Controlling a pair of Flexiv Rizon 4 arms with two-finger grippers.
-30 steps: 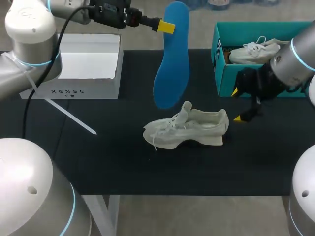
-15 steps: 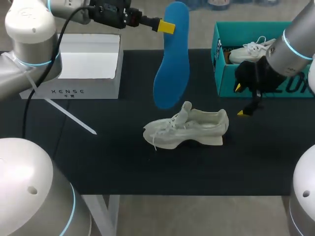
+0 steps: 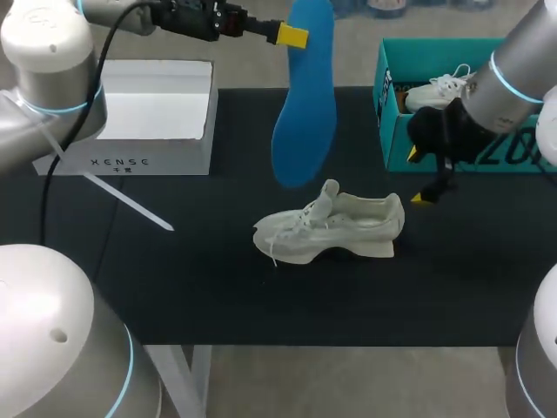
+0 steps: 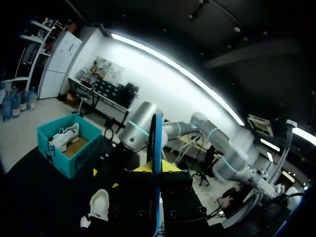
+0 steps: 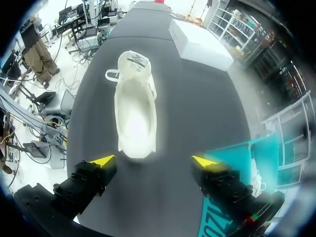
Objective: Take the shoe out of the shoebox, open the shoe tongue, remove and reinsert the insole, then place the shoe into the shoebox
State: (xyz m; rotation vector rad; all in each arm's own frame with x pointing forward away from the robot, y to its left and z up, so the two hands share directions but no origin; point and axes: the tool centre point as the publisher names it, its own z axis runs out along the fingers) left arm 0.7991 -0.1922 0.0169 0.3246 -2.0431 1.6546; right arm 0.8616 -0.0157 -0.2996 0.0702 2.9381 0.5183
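Above the black table [image 3: 218,287], head view, the left gripper [image 3: 291,35] pinches a blue insole [image 3: 305,96] over the white shoe [image 3: 331,228]; left wrist view, insole edge-on between its tips; right wrist view, the right gripper [image 5: 153,160] gapes empty before the shoe, teal shoebox [image 5: 242,148] alongside.

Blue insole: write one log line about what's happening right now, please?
left gripper: shut on blue insole, held above table | right gripper: open, by shoebox | shoe: on table, insole out
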